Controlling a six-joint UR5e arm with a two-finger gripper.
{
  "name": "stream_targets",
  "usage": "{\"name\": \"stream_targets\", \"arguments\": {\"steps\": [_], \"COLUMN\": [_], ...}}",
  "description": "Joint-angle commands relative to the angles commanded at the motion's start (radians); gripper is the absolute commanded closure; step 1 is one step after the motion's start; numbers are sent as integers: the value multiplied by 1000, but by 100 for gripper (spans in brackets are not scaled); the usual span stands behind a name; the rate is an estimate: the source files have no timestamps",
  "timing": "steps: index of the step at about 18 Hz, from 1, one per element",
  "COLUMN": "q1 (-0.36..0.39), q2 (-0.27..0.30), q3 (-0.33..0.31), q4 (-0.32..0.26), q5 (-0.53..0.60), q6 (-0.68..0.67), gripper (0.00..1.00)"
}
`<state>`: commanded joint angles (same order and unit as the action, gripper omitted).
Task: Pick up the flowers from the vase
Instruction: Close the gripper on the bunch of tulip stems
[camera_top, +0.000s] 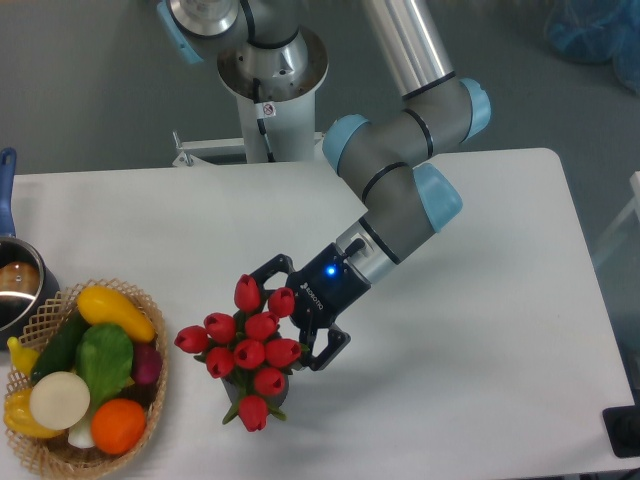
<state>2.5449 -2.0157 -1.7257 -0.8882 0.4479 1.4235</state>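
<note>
The flowers (246, 345), a bunch of red tulip buds with green leaves, stand upright near the table's front, left of centre. The vase (278, 393) is almost hidden beneath them; only a dark sliver shows at the bunch's lower right. My gripper (287, 314) comes in from the right with its black fingers spread open. One fingertip (256, 274) sits above the top buds and the other (327, 353) lies at the bunch's right side. The rightmost buds lie between the two fingers. Whether a finger touches a bud cannot be told.
A wicker basket (150, 398) of colourful vegetables sits at the front left. A steel pot (18, 290) with a blue handle stands at the left edge. The robot's base column (270, 90) rises behind the table's back edge.
</note>
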Motion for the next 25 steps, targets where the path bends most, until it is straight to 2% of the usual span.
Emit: {"name": "stream_targets", "arguments": {"steps": [14, 18, 25], "q1": [-17, -17, -17], "q2": [-2, -2, -2], "q3": [-2, -5, -3], "q4": [0, 0, 0], "q5": [-3, -3, -6], "q6": [0, -2, -3], "gripper": [1, 22, 33]}}
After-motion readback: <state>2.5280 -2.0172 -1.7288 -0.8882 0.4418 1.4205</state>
